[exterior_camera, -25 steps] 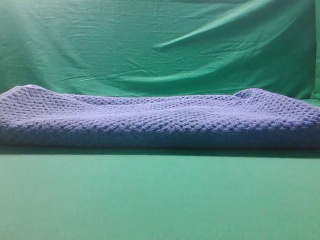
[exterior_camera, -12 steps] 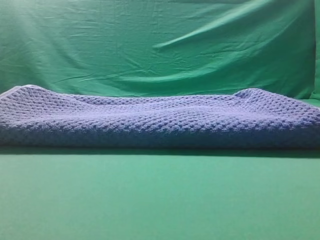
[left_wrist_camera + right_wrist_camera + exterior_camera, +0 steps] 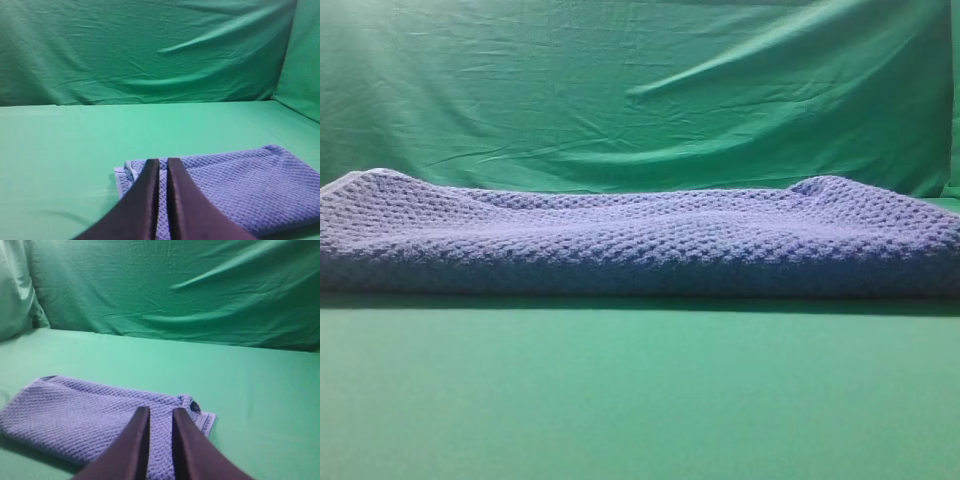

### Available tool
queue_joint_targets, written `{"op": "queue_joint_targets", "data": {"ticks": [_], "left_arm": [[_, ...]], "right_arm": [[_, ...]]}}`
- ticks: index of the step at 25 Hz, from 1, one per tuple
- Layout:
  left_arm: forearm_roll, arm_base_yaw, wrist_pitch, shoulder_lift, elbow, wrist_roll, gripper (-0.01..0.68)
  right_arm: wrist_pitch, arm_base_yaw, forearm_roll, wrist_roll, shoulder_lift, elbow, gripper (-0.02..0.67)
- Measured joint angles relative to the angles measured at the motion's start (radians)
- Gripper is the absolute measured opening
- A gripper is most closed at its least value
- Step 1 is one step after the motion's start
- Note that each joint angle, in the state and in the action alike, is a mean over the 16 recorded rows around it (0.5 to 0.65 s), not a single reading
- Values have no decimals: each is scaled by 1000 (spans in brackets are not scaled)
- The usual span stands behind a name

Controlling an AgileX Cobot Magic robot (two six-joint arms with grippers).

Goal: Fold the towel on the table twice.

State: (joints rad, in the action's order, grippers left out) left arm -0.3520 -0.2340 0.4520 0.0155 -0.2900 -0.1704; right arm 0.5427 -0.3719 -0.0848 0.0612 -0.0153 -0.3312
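On the table lies the folded towel.

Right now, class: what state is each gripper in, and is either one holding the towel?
Left gripper: almost closed, a thin gap, above the towel, holding nothing.
Right gripper: slightly open, a narrow gap, over the towel, holding nothing.

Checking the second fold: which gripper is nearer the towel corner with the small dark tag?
Right. The right gripper hangs just beside the tag corner; the left gripper is over the towel's opposite end.
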Motion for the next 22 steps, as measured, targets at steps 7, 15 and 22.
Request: {"op": "queue_joint_targets", "data": {"ticks": [7, 15, 22], "left_arm": [[16, 0, -195, 0, 156, 0, 70], [-3, 0, -278, 0, 225, 1, 70], [-9, 0, -231, 0, 227, 2, 70]], "right_arm": [[-260, 0, 12, 0, 0, 177, 100], [-362, 0, 14, 0, 0, 277, 100], [-315, 0, 14, 0, 0, 291, 100]]}}
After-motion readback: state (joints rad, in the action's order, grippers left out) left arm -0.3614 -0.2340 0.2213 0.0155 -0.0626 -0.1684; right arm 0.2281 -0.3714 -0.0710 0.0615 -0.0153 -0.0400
